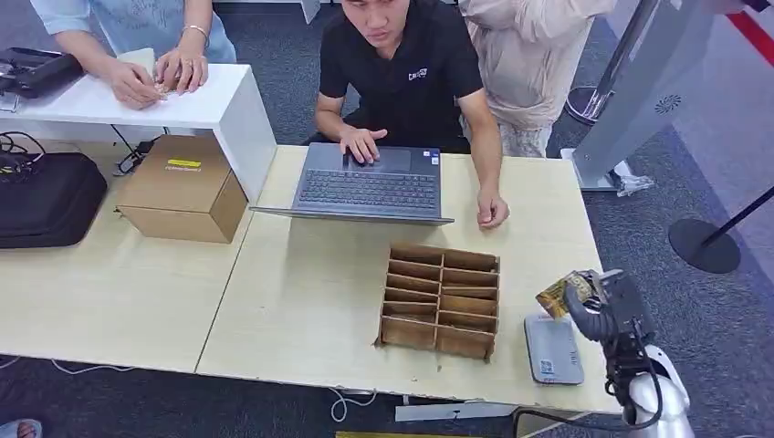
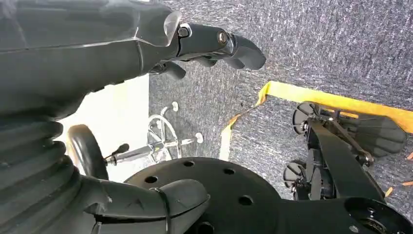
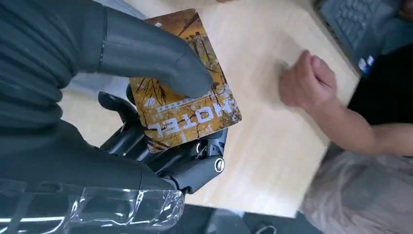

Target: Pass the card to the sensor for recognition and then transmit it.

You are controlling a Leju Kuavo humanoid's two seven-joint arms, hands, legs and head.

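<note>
My right hand (image 1: 598, 306) hovers over the table's right front corner and holds a yellow-brown hotel card (image 1: 559, 294). In the right wrist view the thumb presses the card (image 3: 187, 97) onto the dark fingers (image 3: 195, 161). Just below and left of that hand lies the grey flat card sensor (image 1: 552, 348) on the table. A brown cardboard divider box (image 1: 440, 298) with several slots stands to the left of the sensor. My left hand (image 2: 214, 46) hangs over the carpet floor, fingers loosely curled around nothing.
A person sits at the far side with one hand on a grey laptop (image 1: 367, 185) and a fist (image 1: 493, 212) on the wooden table (image 1: 301, 292). A cardboard carton (image 1: 183, 187), a black bag (image 1: 46, 196) and a white shelf (image 1: 164, 100) stand at the left. More people stand behind.
</note>
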